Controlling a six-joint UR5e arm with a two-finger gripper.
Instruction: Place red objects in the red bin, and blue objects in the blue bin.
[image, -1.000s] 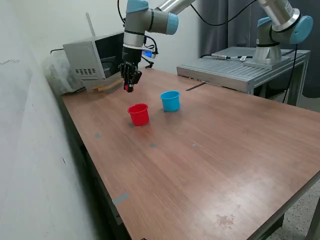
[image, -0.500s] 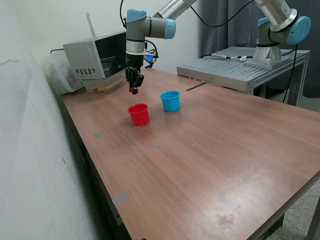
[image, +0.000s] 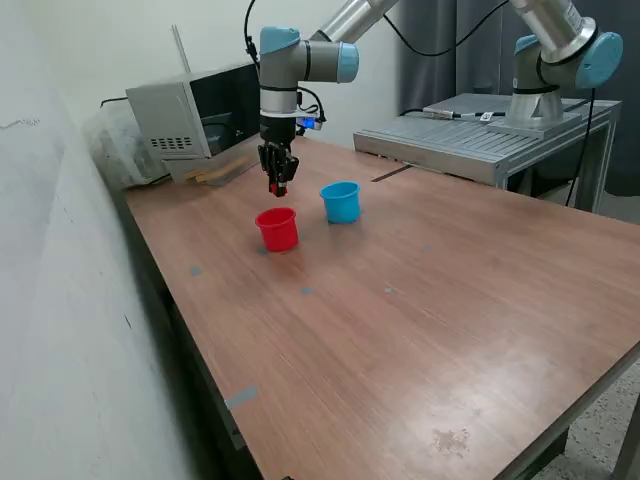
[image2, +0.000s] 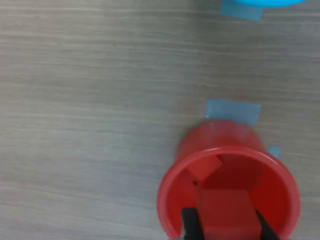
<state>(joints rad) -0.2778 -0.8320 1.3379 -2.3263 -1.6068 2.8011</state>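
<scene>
I've got the gripper (image: 279, 189) clamped on a red cube (image2: 229, 212), hovering just above red bin (image: 278, 229); 2nd red cube (image2: 205, 167) lies inside. Blue bin (image: 341, 201) sits beside it on worktop (image: 420, 300).

Wrist view: blue bin (image2: 263, 2) cut off by the edge, beyond the red bin (image2: 227, 192); jaws' tips likewise cropped.

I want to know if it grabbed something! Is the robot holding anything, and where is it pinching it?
Yes. The gripper holds a red cube, fingers pinching two opposite sides, above the red cup.
</scene>
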